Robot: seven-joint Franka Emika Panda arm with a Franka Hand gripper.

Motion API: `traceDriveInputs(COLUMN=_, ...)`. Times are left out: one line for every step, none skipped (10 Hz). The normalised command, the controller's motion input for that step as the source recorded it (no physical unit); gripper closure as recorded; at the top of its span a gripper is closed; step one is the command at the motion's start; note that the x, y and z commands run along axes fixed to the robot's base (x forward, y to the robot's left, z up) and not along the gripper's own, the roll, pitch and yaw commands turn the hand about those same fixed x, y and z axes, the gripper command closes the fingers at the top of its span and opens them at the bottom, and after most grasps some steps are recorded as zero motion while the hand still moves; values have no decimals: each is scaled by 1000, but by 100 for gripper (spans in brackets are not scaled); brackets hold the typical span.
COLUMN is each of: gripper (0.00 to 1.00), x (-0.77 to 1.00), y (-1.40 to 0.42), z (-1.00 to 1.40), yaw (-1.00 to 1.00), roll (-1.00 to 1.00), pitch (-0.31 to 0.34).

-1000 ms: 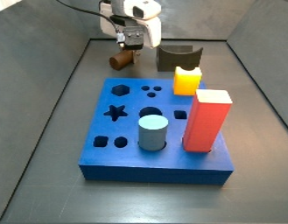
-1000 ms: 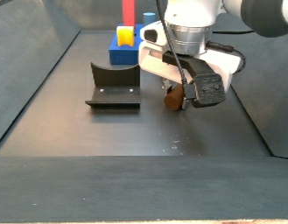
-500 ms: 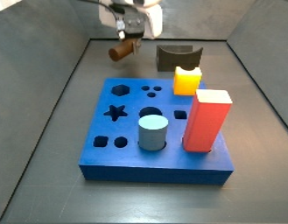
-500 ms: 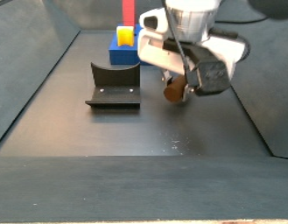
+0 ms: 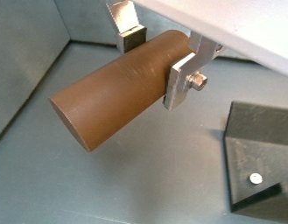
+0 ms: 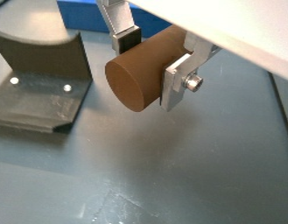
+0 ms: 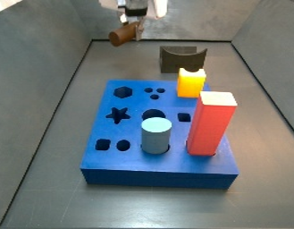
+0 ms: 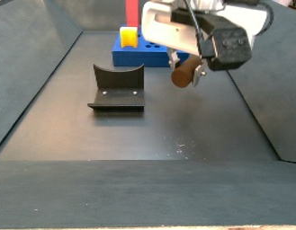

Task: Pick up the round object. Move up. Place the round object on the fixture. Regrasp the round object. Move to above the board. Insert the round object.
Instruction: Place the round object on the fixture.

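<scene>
One round object in the claw, aloft.

hand raised clear of the floor; fingers clamped on the round object; peg tilted

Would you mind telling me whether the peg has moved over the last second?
Yes: held in the gripper, the peg has risen, farther from the board.

We see soft, even light from above in all views, with only weak shadows on the dark floor. In both wrist views the gripper and the peg are sharp. In a side view the gripper looks a little blurred.
</scene>
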Motion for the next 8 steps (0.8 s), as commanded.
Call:
traceDriveInputs(gripper=100, x=-4, y=-1, z=1000, yaw=1, roll=4, pitch=20)
traceDriveInputs(gripper=100, x=-9, y=-1, z=1000, yaw=-1, roll=6, pitch=37)
traceDriveInputs(gripper=100, x=-13, y=1, z=1000, yaw=-3, roll=10, pitch=54)
traceDriveInputs(gripper=100, x=-16, y=3, z=1000, yaw=-5, roll=14, pitch=61)
traceDriveInputs(gripper=100, x=-16, y=7, z=858, yaw=-7, roll=18, pitch=77)
traceDriveInputs(gripper=100, x=-10, y=10, z=697, yaw=-8, roll=22, pitch=89)
traceDriveInputs(gripper=100, x=-4, y=13, z=536, yaw=-9, roll=24, pitch=105)
traceDriveInputs(gripper=100, x=5, y=17, z=322, yaw=-11, roll=27, pitch=129)
